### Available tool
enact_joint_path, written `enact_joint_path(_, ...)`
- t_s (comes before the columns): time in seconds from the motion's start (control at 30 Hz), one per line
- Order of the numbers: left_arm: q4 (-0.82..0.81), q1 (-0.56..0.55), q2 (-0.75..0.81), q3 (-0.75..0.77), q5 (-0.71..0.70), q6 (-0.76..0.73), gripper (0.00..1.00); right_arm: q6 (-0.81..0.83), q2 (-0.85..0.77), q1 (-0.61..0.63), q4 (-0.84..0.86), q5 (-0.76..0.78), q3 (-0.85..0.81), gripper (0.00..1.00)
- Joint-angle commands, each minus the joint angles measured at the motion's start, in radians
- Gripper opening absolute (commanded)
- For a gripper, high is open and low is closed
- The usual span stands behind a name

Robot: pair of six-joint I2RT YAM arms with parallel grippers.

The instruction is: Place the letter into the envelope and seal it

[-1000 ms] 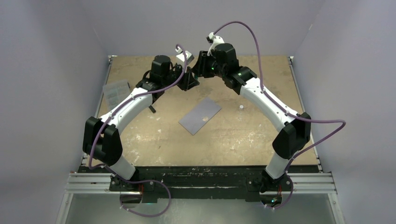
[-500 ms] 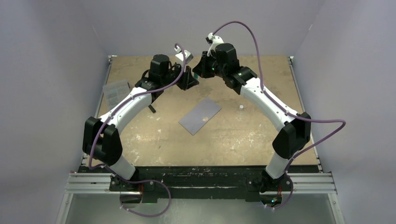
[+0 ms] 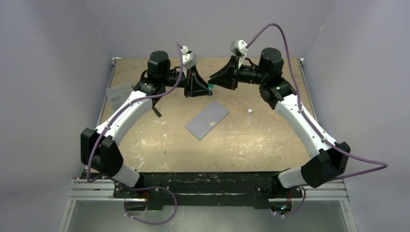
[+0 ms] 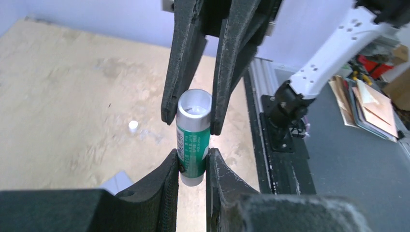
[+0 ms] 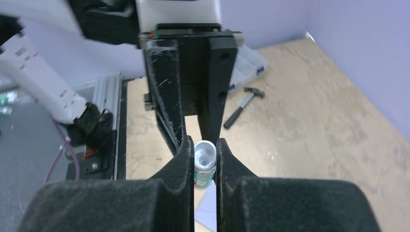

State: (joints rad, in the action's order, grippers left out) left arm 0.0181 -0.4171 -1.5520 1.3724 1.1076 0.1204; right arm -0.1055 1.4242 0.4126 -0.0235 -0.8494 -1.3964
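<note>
The envelope [image 3: 207,120] lies flat in the middle of the table [image 3: 241,145], turned at a slant, with a small pale spot on its face. Just to its right, apart from it, sits a little white cap [image 3: 249,110]. Off to the left, a hammer [image 3: 157,111] lies by the left arm, and beyond it a clear box [image 3: 120,95] sits at the table's edge.

Further back, above the far half of the table, the two grippers meet nose to nose. The left gripper [image 4: 192,159] is clamped on the green lower part of a glue stick [image 4: 193,137]. The right gripper [image 5: 205,145] is closed on the stick's other end – the white one. The stick hangs between them in the air, clear of the envelope.
</note>
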Motion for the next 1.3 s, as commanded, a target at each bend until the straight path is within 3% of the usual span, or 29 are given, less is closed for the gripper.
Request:
enact_joint_path(0.0,-0.117,0.026,0.065,0.039,0.161,0.079,0.00,0.217,-0.026,-0.015,-0.086,-0.346,-0.070,0.00)
enact_joint_path(0.1,-0.162,0.026,0.069,0.054,0.171,0.115,0.00,0.347,0.013,-0.015,-0.267,-0.450,-0.147,0.00)
enact_joint_path(0.17,-0.201,0.026,0.068,0.053,0.157,0.150,0.00,0.324,0.036,-0.015,-0.302,-0.386,-0.182,0.00)
enact_joint_path(0.2,-0.206,0.026,0.069,0.054,0.134,0.151,0.00,0.291,0.038,-0.016,-0.278,-0.294,-0.181,0.05)
enact_joint_path(0.3,-0.123,0.026,0.069,0.059,-0.022,0.072,0.00,-0.021,0.019,-0.008,-0.081,0.143,-0.132,0.55)
enact_joint_path(0.37,-0.079,0.026,0.068,0.054,-0.162,0.033,0.00,-0.179,0.030,-0.005,-0.053,0.416,-0.129,0.67)
enact_joint_path(0.43,-0.052,0.026,0.067,0.047,-0.276,0.007,0.00,-0.313,0.049,-0.004,-0.071,0.603,-0.132,0.69)
enact_joint_path(0.6,-0.034,0.026,0.056,0.042,-0.415,-0.021,0.00,-0.459,0.081,0.050,-0.010,0.718,-0.096,0.69)
enact_joint_path(0.93,0.046,0.026,0.016,0.062,-0.418,-0.037,0.00,-0.521,0.151,0.092,0.063,0.706,-0.145,0.70)
enact_joint_path(1.1,0.055,0.026,0.007,0.069,-0.444,-0.018,0.00,-0.569,0.200,0.092,0.029,0.627,-0.192,0.37)
enact_joint_path(1.27,0.052,0.026,-0.010,0.076,-0.460,0.015,0.00,-0.590,0.206,0.092,0.039,0.551,-0.180,0.15)
